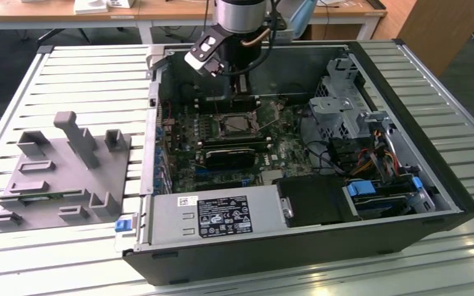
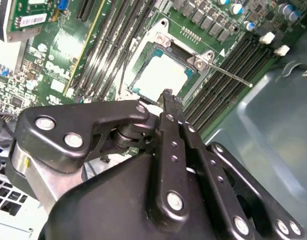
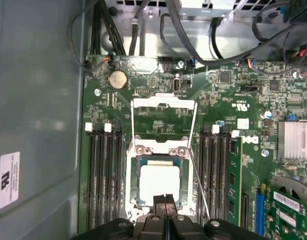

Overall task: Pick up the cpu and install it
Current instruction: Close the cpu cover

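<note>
The cpu [image 3: 158,181] is a pale silvery square lying flat in the motherboard socket [image 3: 135,176], also in the second wrist view as the cpu [image 2: 161,76]. The socket's metal load plate [image 3: 163,105] is flipped open beside it, and the thin lever [image 2: 228,76] stands free. My gripper [image 3: 165,200] hovers just over one edge of the cpu, its black fingertips [image 2: 167,98] pressed together with nothing between them. In the exterior view my gripper [image 1: 241,91] hangs inside the open computer case, above the socket [image 1: 237,125].
Memory slots [image 3: 101,180] flank the socket on both sides. Cables [image 1: 336,160], a drive cage [image 1: 344,105] and the power supply [image 1: 220,216] crowd the case [image 1: 410,123]. A grey tray [image 1: 56,176] with upright posts sits on the slatted table at the exterior view's left.
</note>
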{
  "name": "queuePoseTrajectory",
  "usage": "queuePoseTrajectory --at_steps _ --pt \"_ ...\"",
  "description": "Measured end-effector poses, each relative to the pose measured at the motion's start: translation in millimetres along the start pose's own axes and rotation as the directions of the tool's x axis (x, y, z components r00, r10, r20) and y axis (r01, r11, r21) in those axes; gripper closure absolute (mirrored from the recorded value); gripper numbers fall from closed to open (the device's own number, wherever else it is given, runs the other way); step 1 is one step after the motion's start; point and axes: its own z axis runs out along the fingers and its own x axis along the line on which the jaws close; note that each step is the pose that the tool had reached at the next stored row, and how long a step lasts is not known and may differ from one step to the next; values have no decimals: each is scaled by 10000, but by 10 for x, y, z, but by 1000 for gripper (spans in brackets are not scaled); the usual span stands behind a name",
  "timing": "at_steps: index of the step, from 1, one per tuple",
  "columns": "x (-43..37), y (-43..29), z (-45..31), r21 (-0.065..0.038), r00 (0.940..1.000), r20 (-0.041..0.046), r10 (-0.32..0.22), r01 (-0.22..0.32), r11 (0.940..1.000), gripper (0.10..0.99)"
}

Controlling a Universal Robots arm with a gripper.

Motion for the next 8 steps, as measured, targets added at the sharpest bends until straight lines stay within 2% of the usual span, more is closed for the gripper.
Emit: queuePoseTrajectory --at_steps 4,8 --pt "-88 -1 -1 3 10000 1 1 -1 10000 980" --pt "-90 36 3 4 10000 1 2 -2 10000 980"
